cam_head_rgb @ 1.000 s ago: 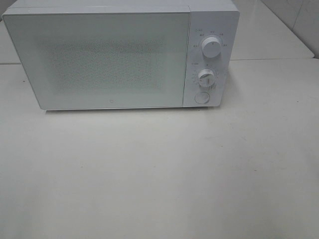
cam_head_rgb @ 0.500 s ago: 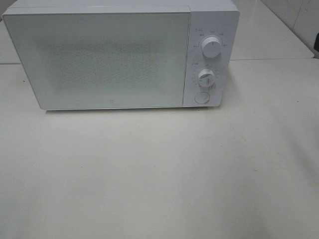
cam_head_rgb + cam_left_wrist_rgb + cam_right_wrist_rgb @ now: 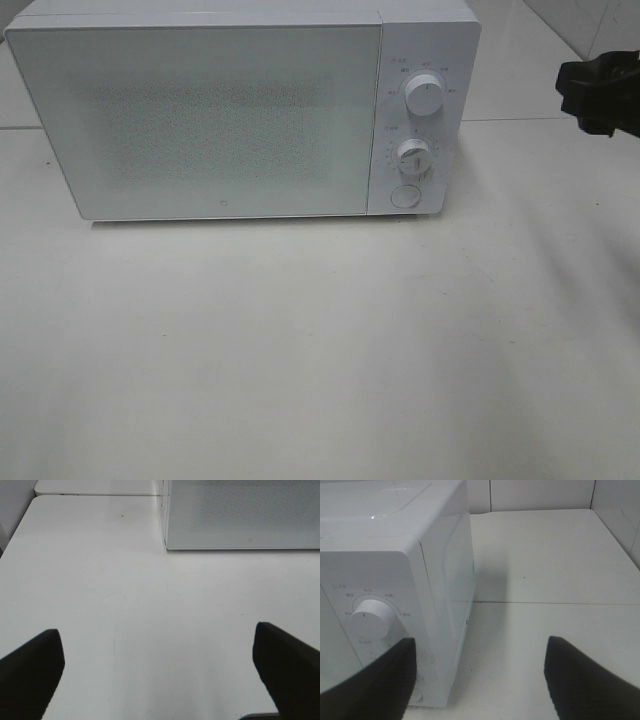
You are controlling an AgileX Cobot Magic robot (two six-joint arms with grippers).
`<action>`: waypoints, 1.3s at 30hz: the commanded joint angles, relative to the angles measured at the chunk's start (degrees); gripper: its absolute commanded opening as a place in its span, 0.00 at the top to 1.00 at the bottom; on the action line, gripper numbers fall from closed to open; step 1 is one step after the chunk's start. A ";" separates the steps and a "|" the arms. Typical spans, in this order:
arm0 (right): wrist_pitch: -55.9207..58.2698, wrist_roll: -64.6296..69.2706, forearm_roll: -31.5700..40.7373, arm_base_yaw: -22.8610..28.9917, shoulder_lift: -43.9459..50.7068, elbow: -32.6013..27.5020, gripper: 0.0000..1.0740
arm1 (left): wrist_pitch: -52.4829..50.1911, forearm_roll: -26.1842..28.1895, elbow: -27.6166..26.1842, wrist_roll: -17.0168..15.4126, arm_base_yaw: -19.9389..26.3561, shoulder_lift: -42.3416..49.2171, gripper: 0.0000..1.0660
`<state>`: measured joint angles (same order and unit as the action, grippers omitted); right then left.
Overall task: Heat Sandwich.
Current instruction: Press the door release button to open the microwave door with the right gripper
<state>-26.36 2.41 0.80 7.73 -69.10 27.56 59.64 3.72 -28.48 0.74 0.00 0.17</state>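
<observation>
From the high camera, a white microwave (image 3: pixel 240 110) stands at the back of a pale table (image 3: pixel 320 350), and its frosted door (image 3: pixel 200 120) is shut. On the panel to the right of the door are an upper knob (image 3: pixel 425 97), a lower knob (image 3: pixel 413 156) and, under them, a round button (image 3: pixel 404 196). The right claw (image 3: pixel 575 98) shows as a dark shape at the right edge, level with the upper knob and apart from the microwave. The left claw is out of this view. The sandwich cannot be made out here, and the door lets nothing inside be seen.

On the left wrist camera, the left claw (image 3: pixel 160 675) is spread wide, with one dark finger (image 3: pixel 30 672) at each side of the picture and only bare table between them. It holds nothing. The lower front corner of the microwave lies well ahead of it.

On the right wrist camera, the right claw is only partly open and holds nothing. One finger (image 3: pixel 375 685) lies in front of the control panel, below the upper knob, and the other (image 3: pixel 590 680) is over the table beside the microwave's right wall. Whether the first finger touches the panel cannot be told.
</observation>
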 commanded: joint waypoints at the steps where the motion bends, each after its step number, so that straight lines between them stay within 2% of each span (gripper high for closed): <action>1: -4.87 -1.09 -0.11 -0.29 -3.90 -0.23 0.35 | -0.34 0.17 0.17 0.00 0.00 1.26 0.09; 8: -13.06 -1.83 0.34 -0.29 -8.48 -2.52 0.35 | -0.34 0.17 0.17 0.00 0.00 1.26 0.09; 18: -23.49 -4.76 7.73 -0.17 -9.74 -9.80 0.35 | -0.34 0.17 0.17 0.00 0.00 1.26 0.09; 20: -24.01 -6.36 11.80 2.64 -9.74 -10.77 0.35 | -0.34 0.17 0.17 0.00 0.00 1.26 0.09; 22: -24.12 -7.28 12.95 3.95 -9.74 -10.89 0.35 | -0.34 0.17 0.17 0.00 0.00 1.26 0.09; 27: -24.69 -15.93 23.09 12.83 -9.74 -11.40 0.35 | -0.34 0.17 0.17 0.00 0.00 1.26 0.09; 32: -26.87 -17.19 27.85 17.93 -9.74 -11.40 0.35 | -0.34 0.17 0.17 0.00 0.00 1.26 0.09; 39: -28.48 -17.19 28.82 21.89 -10.60 -11.40 0.35 | -0.34 0.17 0.17 0.00 0.00 1.26 0.09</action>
<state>-53.46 -14.09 29.22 28.93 -79.53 16.16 59.64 3.72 -28.48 0.74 0.00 0.17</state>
